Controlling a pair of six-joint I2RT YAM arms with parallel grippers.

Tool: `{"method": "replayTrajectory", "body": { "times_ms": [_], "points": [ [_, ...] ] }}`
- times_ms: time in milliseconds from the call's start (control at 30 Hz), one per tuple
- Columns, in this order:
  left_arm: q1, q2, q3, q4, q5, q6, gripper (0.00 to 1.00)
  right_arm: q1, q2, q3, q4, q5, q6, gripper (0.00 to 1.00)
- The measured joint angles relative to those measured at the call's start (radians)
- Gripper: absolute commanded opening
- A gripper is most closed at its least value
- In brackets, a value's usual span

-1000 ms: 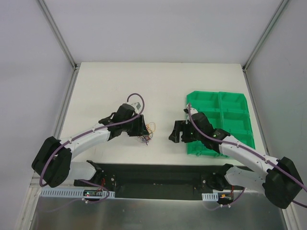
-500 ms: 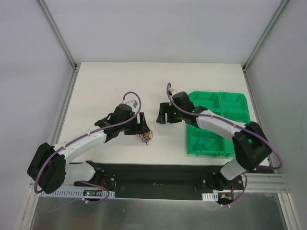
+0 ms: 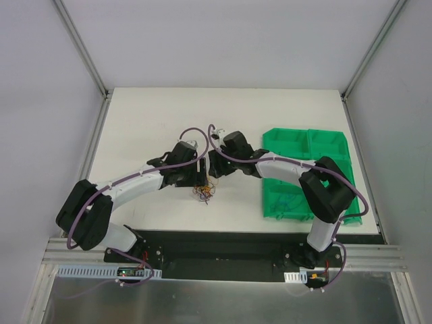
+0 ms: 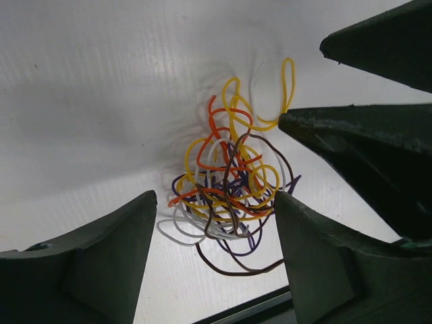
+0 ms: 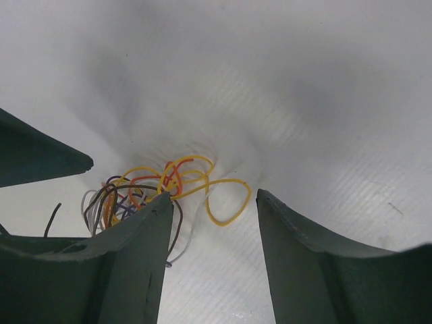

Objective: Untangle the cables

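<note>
Plainly, little of the untangling is done. The thin kinked cables (image 4: 226, 192) in yellow, orange, white, brown and purple-blue lie bunched in one small knot on the white desk (image 3: 148, 121). Their strands loop through one another, and no single wire lies free beside it. The left jaws stand wide apart with the knot squarely between them, low over the desk and gripping nothing. The right jaws are also spread wide, facing the left ones from the other side of the bundle. In the right wrist view a lone yellow loop (image 5: 226, 199) pokes out of the knot into the gap between the right jaws, while the bulk of the tangle sits by one of their fingers. Whether any finger touches a wire cannot be told. Well off to the outer side of the right jaws sits a green plastic tray of compartments (image 3: 317, 169). A faint bluish squiggle (image 3: 290, 200) in its near compartment may be a strand already set aside, but it is too small to be sure. By my reading nearly everything is left: take hold, draw one wire out, and repeat for each colour.
</note>
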Motion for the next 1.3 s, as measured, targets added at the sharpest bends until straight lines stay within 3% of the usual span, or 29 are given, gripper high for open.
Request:
{"method": "replayTrajectory", "body": {
  "times_ms": [167,333,467,833,1100,1300],
  "points": [
    [0.000,0.016,-0.005,0.018,-0.023,0.002,0.58,0.016,0.022,-0.009,0.035,0.014,0.062,0.62],
    [0.000,0.016,-0.048,0.069,-0.027,0.002,0.47,-0.027,0.022,-0.085,0.129,-0.011,0.302,0.66],
    [0.000,0.016,-0.091,0.112,-0.037,0.002,0.43,-0.043,0.022,-0.124,0.180,-0.046,0.489,0.63],
    [0.000,0.003,-0.139,0.184,-0.052,0.002,0.41,-0.011,0.016,-0.151,0.280,-0.087,0.801,0.64],
    [0.000,-0.035,-0.176,0.204,-0.044,0.000,0.41,-0.013,0.016,-0.174,0.288,-0.088,0.806,0.59],
    [0.000,-0.050,-0.190,0.206,-0.044,0.001,0.41,-0.043,0.041,-0.174,0.393,-0.212,0.745,0.58]
  ]
}}
